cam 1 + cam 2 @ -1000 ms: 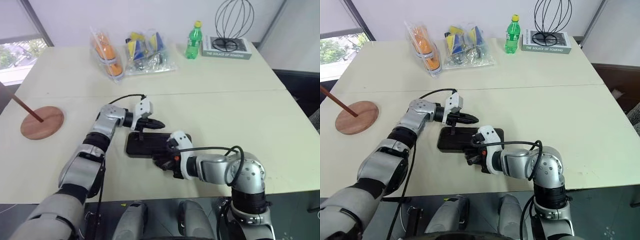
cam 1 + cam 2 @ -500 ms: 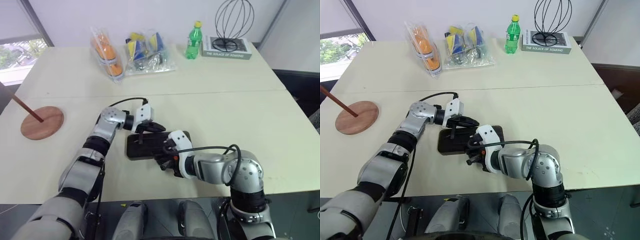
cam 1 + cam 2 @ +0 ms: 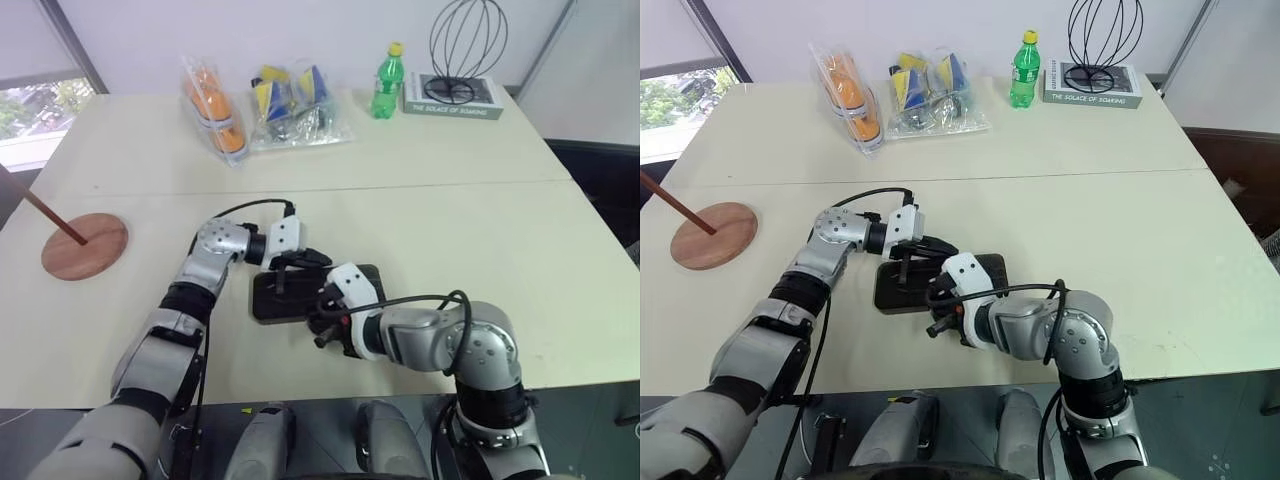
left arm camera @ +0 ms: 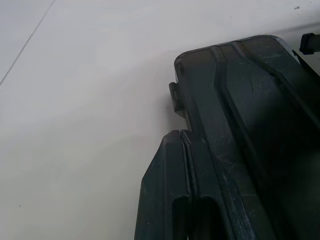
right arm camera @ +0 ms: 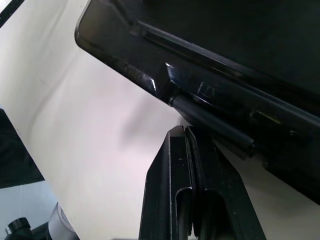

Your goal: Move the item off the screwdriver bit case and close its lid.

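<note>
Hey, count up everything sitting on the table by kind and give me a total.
Wooden stand: 1
Screwdriver bit case: 1
Clear snack bags: 2
Green bottle: 1
Book: 1
Wire sculpture, standing on the book: 1
Total: 7

Colours on the cream table

Case — glossy black, lid dark smoky grey; stand reddish-brown wood; bottle green with yellow cap; book grey-green with pale lettering; sculpture black wire; clear bags — orange and blue-yellow contents.
</note>
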